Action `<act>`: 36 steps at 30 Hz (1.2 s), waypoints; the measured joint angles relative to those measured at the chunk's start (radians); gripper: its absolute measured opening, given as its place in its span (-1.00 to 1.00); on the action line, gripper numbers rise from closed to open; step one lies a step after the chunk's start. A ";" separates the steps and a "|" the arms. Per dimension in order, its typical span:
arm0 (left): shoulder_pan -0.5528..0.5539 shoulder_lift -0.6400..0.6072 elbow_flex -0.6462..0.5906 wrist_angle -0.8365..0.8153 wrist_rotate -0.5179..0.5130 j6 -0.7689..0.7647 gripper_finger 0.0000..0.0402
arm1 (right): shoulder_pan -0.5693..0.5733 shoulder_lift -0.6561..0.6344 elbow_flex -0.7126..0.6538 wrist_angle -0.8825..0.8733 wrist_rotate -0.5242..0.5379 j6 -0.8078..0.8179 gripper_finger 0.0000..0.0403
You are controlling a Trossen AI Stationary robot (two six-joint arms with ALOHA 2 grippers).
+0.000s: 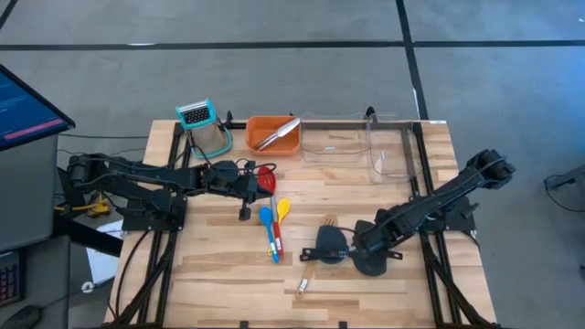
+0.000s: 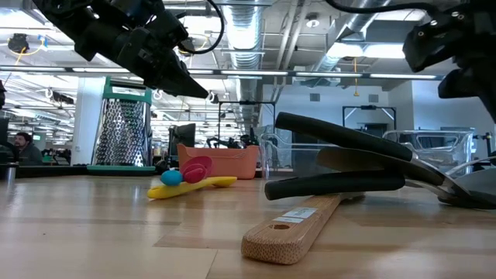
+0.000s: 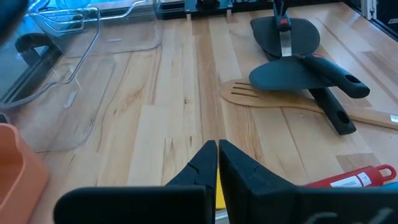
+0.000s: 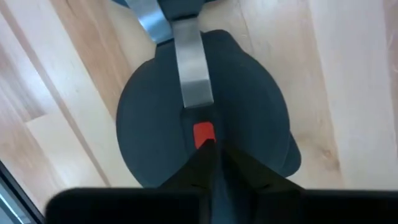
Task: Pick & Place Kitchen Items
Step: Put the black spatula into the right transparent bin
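From above, the whole table [image 1: 228, 274] is seen: the left gripper [image 1: 259, 182] is held over the middle, its fingers together and empty, just left of a red spoon [image 1: 267, 175]. A blue spoon [image 1: 267, 222] and a yellow spoon [image 1: 282, 210] are laid side by side nearer the front, with a red handle between them. To their right, three black spatulas [image 1: 331, 245] are stacked, one blade across a wooden spatula [image 1: 315, 259], whose handle is pointed toward the near edge. The right gripper [image 1: 366, 245] is lowered over the rightmost spatula blade.

Silver tongs [image 1: 277, 133] are seen lying in the orange tray [image 1: 260, 143] at the far edge, with a grater [image 1: 207, 124] to its left and a clear bin [image 1: 352, 143] to its right; the tongs are hidden in the other views.

Only the right wrist view shows the blade closely: a dark round blade [image 4: 249, 106] with a metal neck [image 4: 193, 68] and a red tab [image 4: 204, 133], the fingertips [image 4: 239, 171] resting at the tab. Whether they are parted or clamped cannot be told there.

The left wrist view alone shows the left fingers [image 3: 202, 168] pressed together above bare wood.

The low view shows the spatula handles [image 2: 341, 139] propped at angles above the wooden handle [image 2: 291, 229], and a person [image 2: 25, 147] far behind at the left
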 joint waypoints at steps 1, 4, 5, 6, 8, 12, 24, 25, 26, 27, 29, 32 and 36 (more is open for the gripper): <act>0.000 0.000 0.000 0.000 0.000 0.000 -0.99 | -0.002 0.000 0.000 0.001 0.003 0.000 -0.82; 0.000 0.000 0.000 0.000 0.000 0.001 -0.99 | -0.005 0.000 0.000 0.001 0.016 0.000 -0.60; 0.000 0.000 0.000 0.000 0.000 0.001 -0.99 | -0.005 0.003 0.000 0.001 0.022 0.000 -0.52; 0.000 0.000 0.000 0.000 0.000 0.001 -0.99 | -0.005 0.008 0.000 0.002 0.023 0.000 -0.44; 0.000 0.000 0.000 0.000 0.000 0.002 -0.99 | -0.003 0.020 0.000 0.003 0.023 0.000 -0.27; 0.000 0.000 0.000 0.000 0.000 0.002 -0.99 | 0.005 0.062 0.000 0.009 0.022 -0.026 0.05; 0.000 0.000 0.000 -0.001 0.000 0.002 -0.99 | 0.031 0.198 0.000 0.016 0.019 -0.078 0.24; 0.000 0.000 0.000 -0.001 0.000 0.002 -0.99 | 0.031 0.205 0.000 0.019 0.019 -0.080 0.23; 0.000 0.000 0.000 -0.001 0.000 0.002 -0.99 | 0.031 0.208 -0.001 0.020 0.019 -0.080 0.21; 0.000 0.000 0.000 -0.001 0.000 0.002 -0.99 | 0.031 0.207 -0.001 0.020 0.020 -0.080 0.19; 0.000 0.000 0.000 -0.001 0.000 0.002 -0.99 | 0.030 0.204 0.000 0.022 0.021 -0.080 0.12; 0.000 0.000 0.000 -0.001 0.000 0.002 -0.99 | 0.030 0.193 0.000 0.021 0.022 -0.079 -0.06; 0.000 0.000 0.000 -0.001 0.000 0.002 -0.99 | 0.030 0.193 0.000 0.019 0.022 -0.082 -0.45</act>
